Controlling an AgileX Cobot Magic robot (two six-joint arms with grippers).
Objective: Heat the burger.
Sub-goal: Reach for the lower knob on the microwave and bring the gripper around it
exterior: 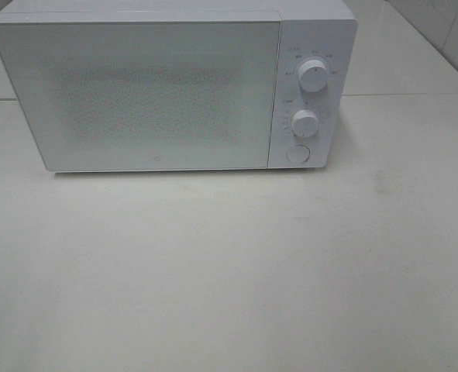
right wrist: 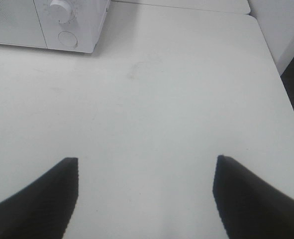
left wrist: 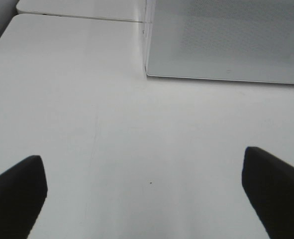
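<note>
So the white microwave point(exterior: 136, 93) sits along the far edge of the tabletop point(exterior: 213, 271), a bit left of the middle, with its door point(exterior: 143, 54) shut flat. The door panel is frosted with a dotted pattern and you can't see through it. On the right side of the front there's an upper knob point(exterior: 313, 77), a lower knob point(exterior: 305, 122) under it, and a round button point(exterior: 297, 153) at the bottom.

Can't tell where the burger is: none of the three views shows it.

The left gripper point(left wrist: 144, 199) hangs over bare table in front of the microwave's left front corner point(left wrist: 147, 73), with its jaws spread wide. Only the two dark fingertips point(left wrist: 17, 194) poke into the wrist view, nothing between them. The right gripper point(right wrist: 147, 199) is over the tabletop out in front of the microwave's control side, jaws also spread, just white surface between its fingers point(right wrist: 42, 199). Neither one is touching the microwave. There's a faint smudge point(right wrist: 134, 72) on the table near the right side.
</note>
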